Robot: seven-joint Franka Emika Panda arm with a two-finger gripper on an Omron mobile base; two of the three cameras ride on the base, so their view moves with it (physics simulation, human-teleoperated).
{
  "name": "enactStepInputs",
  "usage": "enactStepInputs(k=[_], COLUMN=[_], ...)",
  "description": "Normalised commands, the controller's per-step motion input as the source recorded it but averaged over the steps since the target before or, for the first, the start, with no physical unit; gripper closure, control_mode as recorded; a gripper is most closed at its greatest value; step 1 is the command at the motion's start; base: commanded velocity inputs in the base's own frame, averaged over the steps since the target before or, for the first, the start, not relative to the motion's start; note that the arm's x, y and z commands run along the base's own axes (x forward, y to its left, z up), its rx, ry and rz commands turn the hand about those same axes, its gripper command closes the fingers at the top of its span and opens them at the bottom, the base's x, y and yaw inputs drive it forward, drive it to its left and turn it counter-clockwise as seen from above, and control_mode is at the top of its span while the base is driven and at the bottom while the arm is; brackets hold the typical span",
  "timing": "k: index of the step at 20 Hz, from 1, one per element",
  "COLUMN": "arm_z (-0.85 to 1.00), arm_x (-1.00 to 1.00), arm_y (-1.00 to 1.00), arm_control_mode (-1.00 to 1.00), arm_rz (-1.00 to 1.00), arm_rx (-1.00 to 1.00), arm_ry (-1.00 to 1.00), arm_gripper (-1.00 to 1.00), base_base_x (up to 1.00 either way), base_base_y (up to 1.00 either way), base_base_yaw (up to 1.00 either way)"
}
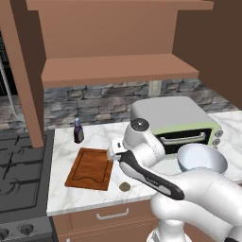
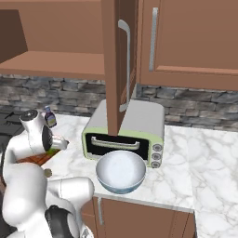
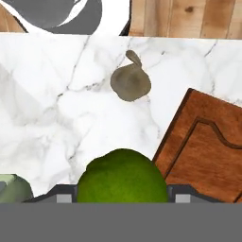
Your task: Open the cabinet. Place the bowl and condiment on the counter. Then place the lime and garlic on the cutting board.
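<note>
In the hand view we see the lime at the bottom centre, sitting between the two dark finger tips of the gripper, whose tips are mostly cut off by the lower edge. The jaws appear closed against the lime's two sides, so we read this as a grip on it, though the contact itself is hidden.

Above the lime in that view, the garlic lies on the white marble counter, apart from the cutting board, which enters from the right with only one corner and part of its groove visible.

In the left base view the board lies at centre left on the counter, with the garlic just off its lower right corner. The arm's wrist covers the gripper there, so we cannot make out the lime in that view. The condiment stands upright above the board, near the stone wall. The bowl sits at right, partly behind the arm, in front of a toaster oven.

In the right base view the bowl is at lower centre. The cabinet door stands open edge-on above the oven. The condiment shows at left, partly behind the arm. A sliver of green shows at the gripper, too small to tell more.
</note>
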Motion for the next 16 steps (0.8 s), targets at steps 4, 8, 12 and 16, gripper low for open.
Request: enactStepInputs(k=[4,8,12,16], arm_z=[0.25,0.15,-0.19,-0.47], arm_x=[0.64,0.47,0.19,0.23], arm_y=[0.59,0.56,0.33,0.06], arm_control_mode=[-1.0,-1.0,-1.0,-1.0], arm_rz=[0.03,0.0,0.0,0.0], arm_rx=[0.0,0.0,0.0,0.0], arm_ry=[0.0,0.0,0.03,0.02], arm_gripper=[1.0,1.0,1.0,1.0], base_base_x=[0.0,0.0,0.0,0.0], base_base_y=[0.0,0.0,0.0,0.0], base_base_yaw=[0.0,0.0,0.0,0.0])
